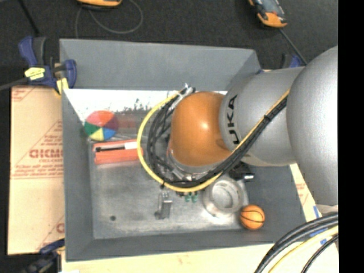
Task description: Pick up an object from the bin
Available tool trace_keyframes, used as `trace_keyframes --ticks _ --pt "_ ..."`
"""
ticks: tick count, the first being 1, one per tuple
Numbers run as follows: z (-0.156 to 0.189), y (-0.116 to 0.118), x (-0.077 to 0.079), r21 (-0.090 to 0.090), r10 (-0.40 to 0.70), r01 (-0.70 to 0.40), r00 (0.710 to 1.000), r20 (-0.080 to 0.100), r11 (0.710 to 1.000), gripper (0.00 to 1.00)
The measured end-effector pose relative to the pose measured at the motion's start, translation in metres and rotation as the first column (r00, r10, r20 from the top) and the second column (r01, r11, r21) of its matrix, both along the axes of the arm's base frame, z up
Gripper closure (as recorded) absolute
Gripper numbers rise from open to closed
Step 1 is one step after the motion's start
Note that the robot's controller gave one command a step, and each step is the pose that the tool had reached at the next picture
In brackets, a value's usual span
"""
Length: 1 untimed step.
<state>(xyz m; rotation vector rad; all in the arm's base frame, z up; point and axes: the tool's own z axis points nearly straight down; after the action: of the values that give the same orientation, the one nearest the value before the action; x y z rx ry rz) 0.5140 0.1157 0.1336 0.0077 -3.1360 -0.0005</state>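
Arm (pixel 273 124) reads "UKA" on its side. Gripper (pixel 164 207) sits low over bare bin (pixel 159 61) floor, front middle; can't tell if it's open or closed. Nearest: shiny cup (pixel 223 198) to its right, orange ball (pixel 252 216) past that. Multicolour ball (pixel 101 125) and red bar (pixel 116 153) are back left.

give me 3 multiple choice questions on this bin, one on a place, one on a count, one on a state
1. Where does the small orange ball lie? A the view's lower right corner; B upper left corner; C middle.
2. How many balls are in the bin? A one; B two; C four.
3. The long red-orange thing: A stands upright; B lies flat; C rests on a ball.

Answers: A, it sits by the lower right walls. B, it and the multicoloured ball. B, its whole length rests on the floor.
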Motion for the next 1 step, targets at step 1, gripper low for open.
trace_keyframes --ticks 1 --pt "0.0045 -0.0006 0.0017 0.001 -0.004 0.004 1.000 0.007 1.000 0.00"
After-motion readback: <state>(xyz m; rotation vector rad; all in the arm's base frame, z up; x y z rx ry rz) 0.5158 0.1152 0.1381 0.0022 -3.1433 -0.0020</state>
